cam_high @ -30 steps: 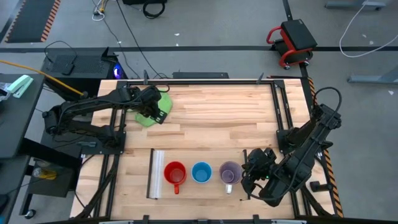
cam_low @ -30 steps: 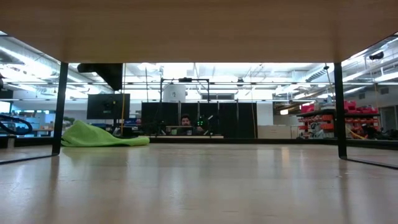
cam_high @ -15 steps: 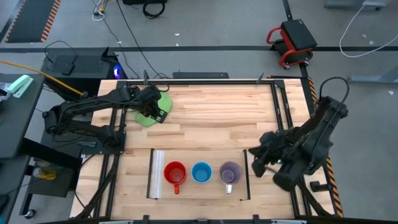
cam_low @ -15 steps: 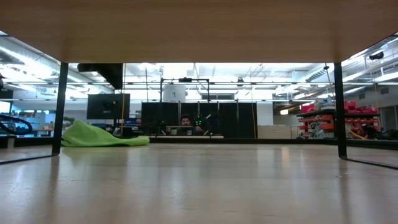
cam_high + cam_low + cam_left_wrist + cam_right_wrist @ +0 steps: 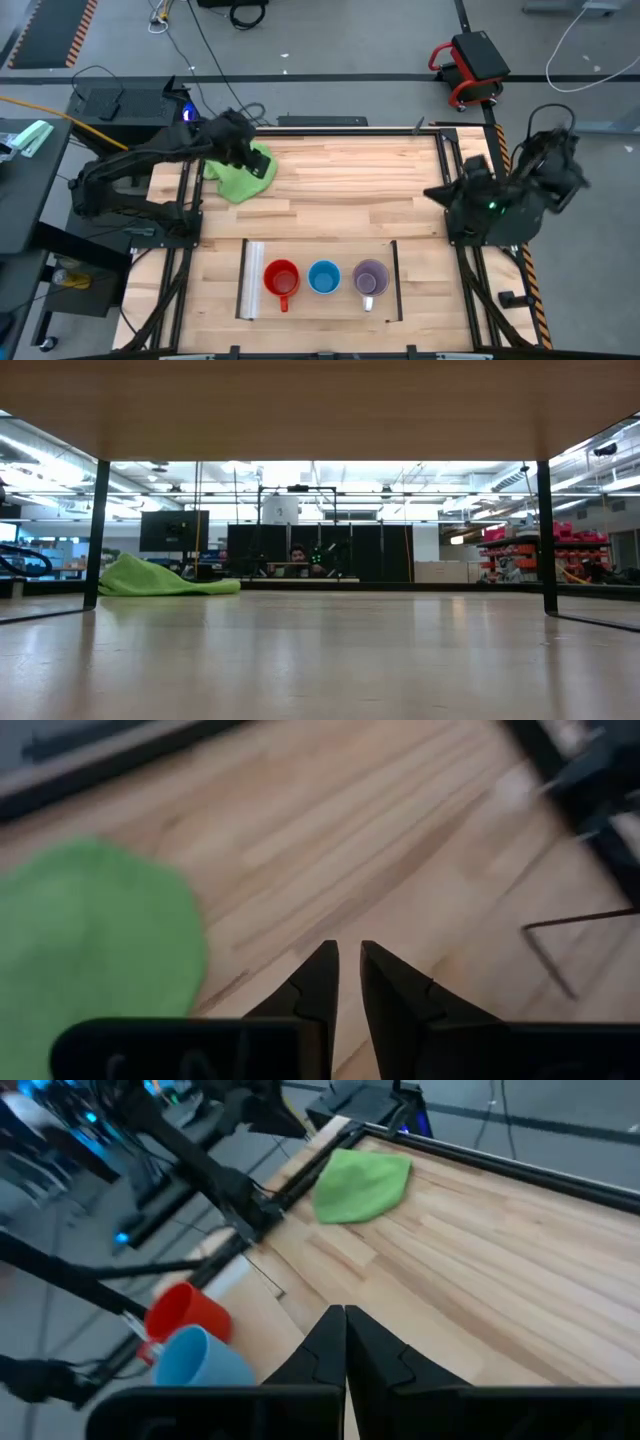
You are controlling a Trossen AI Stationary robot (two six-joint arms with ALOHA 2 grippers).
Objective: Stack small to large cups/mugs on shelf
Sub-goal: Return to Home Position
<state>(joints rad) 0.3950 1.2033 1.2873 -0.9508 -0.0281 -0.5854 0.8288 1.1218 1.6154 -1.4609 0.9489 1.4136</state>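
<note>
Three small mugs stand upright, side by side, on the light-wood shelf (image 5: 320,252) near the table's front edge: red (image 5: 282,277), blue (image 5: 324,277), purple (image 5: 371,277). My left gripper (image 5: 347,955) hangs above the table's far left, over the edge of a green cloth (image 5: 242,172). Only a narrow gap parts its fingers, and nothing is between them. My right gripper (image 5: 345,1315) is shut and empty. It is raised at the table's right edge (image 5: 432,192), well away from the mugs. Its wrist view shows the red mug (image 5: 185,1315) and the blue mug (image 5: 200,1360).
The green cloth (image 5: 165,578) lies rumpled on the slatted tabletop at the far left. The shelf has a clear strip (image 5: 254,280) at its left end and a thin dark bar (image 5: 397,280) at its right. Bare wood lies between cloth and shelf.
My right gripper has pulled away from beside the purple mug, rising and swinging toward the table's right edge and farther back. My left gripper has risen off the green cloth, leaving the low view. The cloth and the three mugs have stayed in place.
</note>
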